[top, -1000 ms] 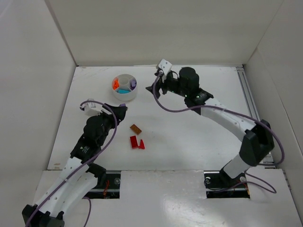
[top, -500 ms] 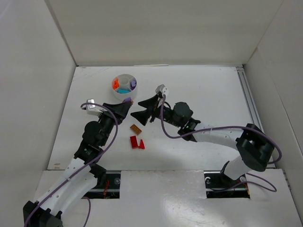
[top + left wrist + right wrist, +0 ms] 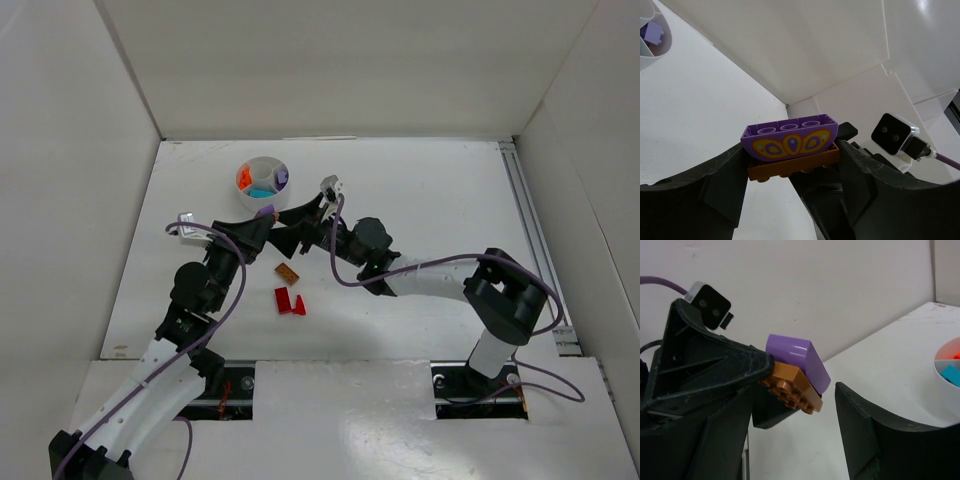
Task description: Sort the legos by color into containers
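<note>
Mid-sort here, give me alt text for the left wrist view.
The left gripper clamps a lego stack between its dark jaws: a purple curved brick with yellow print on a brown plate. Behind it sits the right arm's white wrist camera; the white dish rim shows top left.

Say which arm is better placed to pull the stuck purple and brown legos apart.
Right: the left gripper clamps the purple-and-brown lego stack, while the right gripper faces it with jaws closing on it.
</note>
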Motion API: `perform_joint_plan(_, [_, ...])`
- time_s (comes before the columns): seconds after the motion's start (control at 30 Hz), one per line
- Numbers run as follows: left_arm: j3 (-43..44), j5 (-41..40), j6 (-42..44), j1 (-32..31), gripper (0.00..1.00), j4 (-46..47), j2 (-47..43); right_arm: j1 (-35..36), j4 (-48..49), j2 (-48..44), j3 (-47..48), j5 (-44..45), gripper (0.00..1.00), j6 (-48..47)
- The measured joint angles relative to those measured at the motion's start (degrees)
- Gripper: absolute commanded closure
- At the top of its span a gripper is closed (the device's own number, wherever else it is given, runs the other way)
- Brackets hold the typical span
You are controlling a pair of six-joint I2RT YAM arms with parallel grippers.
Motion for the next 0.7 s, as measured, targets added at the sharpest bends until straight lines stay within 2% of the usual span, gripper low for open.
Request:
perform_joint_plan(0.47, [-0.11,0.52,0.28,0.07,0.49,3.48,0.57,0.79,-1.51,1.42,4.31,0.61,0.4,1.03])
perform_joint_plan(0.6, [-0.11,0.72,0.9,0.15,0.49,3.91,1.18,0.76,-2.47,1.55,4.66,1.79,0.52,0.98])
perform_joint_plan(0.63, [-0.11,0.59,1.09,0.17,0.49,3.87,1.25,0.79,-2.82,1.55,4.66,1.99,0.59,0.76])
perform_joint_plan(0.7, [-0.13,0.39,1.31,0.17,0.48,3.85,1.6,0.79,-3.45,1.62,4.66,2.43,0.66,0.63])
